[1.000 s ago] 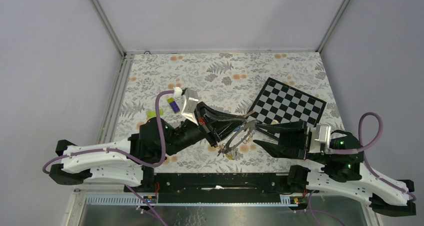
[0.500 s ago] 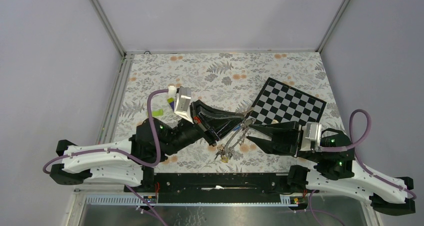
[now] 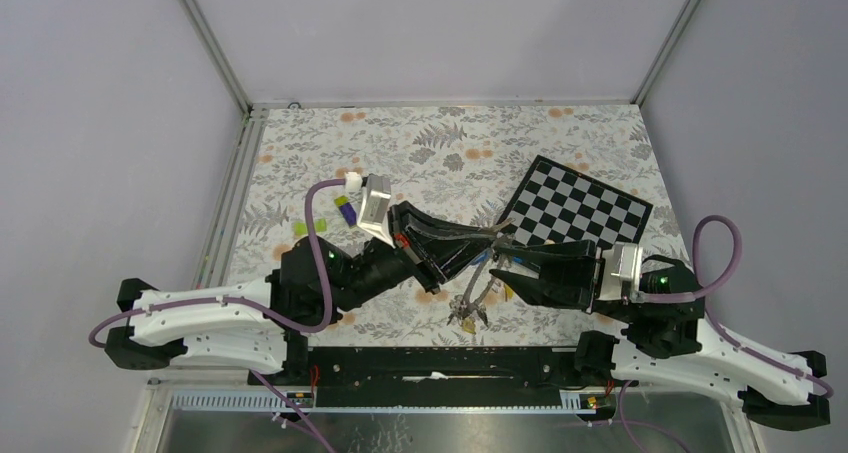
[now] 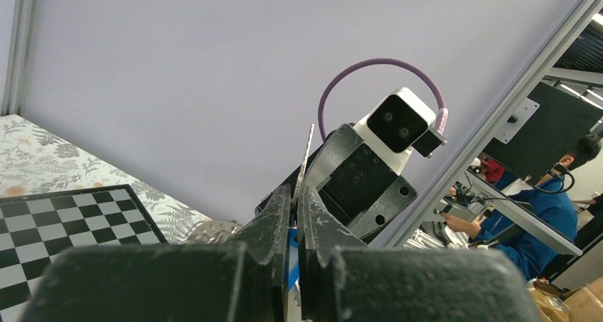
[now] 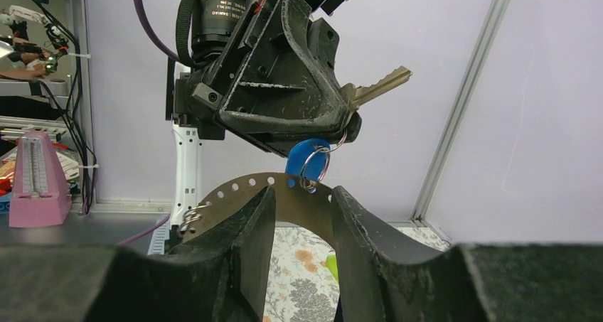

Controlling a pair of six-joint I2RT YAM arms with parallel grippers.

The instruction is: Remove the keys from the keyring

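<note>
My left gripper (image 3: pixel 490 236) is shut on a brass-coloured key (image 5: pixel 377 84) whose blade sticks out past its fingers (image 5: pixel 284 87). From that key hang a blue tag (image 5: pixel 306 158) and a small split ring, hooked into a hole of the flat grey keyring (image 5: pixel 284 190). The keyring (image 3: pixel 478 285) dangles in the air, with more keys (image 3: pixel 468 318) at its low end. My right gripper (image 5: pixel 302 194) faces the keyring's flat side, its fingers apart with the ring's arc just beyond them and nothing between them. In the left wrist view the key (image 4: pixel 307 151) shows edge-on above the closed left gripper (image 4: pixel 295 194).
A checkerboard (image 3: pixel 580 208) lies at the back right of the floral table (image 3: pixel 430 143). A purple-and-green block (image 3: pixel 345 210) and a green piece (image 3: pixel 302 230) lie behind the left arm. An aluminium rail (image 3: pixel 225 223) borders the left side.
My right gripper narrowed its fingers and moved left up to the keyring. The keyring now hangs lower and steeper. The left gripper kept hold of the key.
</note>
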